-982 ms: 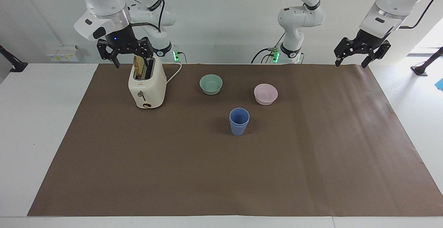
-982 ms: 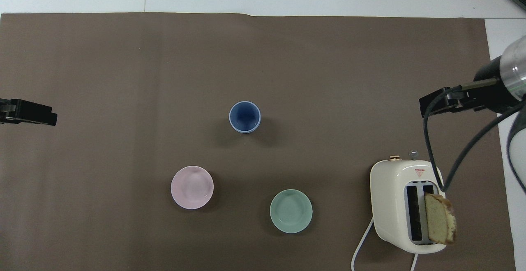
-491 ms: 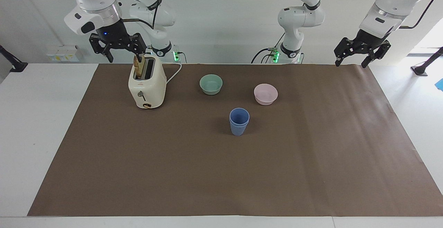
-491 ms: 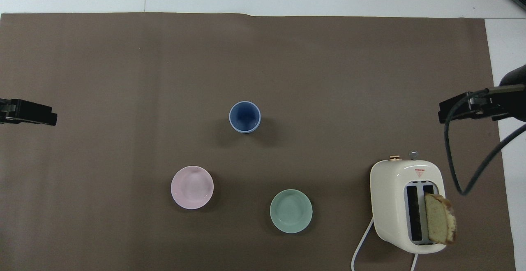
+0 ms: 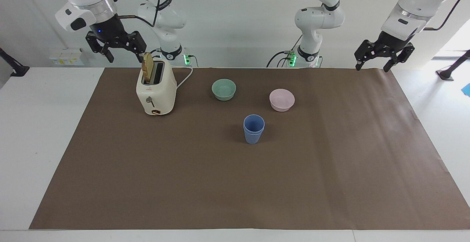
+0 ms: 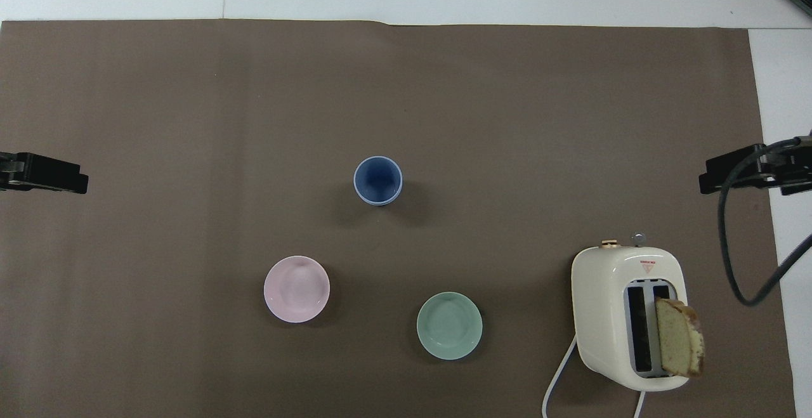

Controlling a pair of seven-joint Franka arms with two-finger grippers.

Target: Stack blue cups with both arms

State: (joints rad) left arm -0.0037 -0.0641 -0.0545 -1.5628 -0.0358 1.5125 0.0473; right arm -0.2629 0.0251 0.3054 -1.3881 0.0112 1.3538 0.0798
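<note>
Since a second ago your right tool (image 5: 115,51) has drawn toward its own end of the counter (image 5: 22,132); the left tool (image 5: 384,58) has not moved, and neither have the blue cups (image 5: 253,128).

A brown paper sheet (image 5: 235,183) covers most of the white counter, with a pale wall at the robots' end.

The blue cups stand upright, one nested inside the other, the inner rim showing just above the outer. The stack sits mid-sheet, low and well apart from both tools, roughly between them. The pink bowl (image 5: 282,100) and the mint-green bowl (image 5: 224,89) lie nearer to the robots than the stack.

Your right tool hangs in the air well above the cream toaster and off to one side, its fingers spread, gripping and touching nothing. A slice of bread (image 5: 148,67) stands in the toaster slot well below that tool.

Your left tool hangs high by the middle of the sheet's edge at the left arm's end, fingers spread, empty; that arm waits.
</note>
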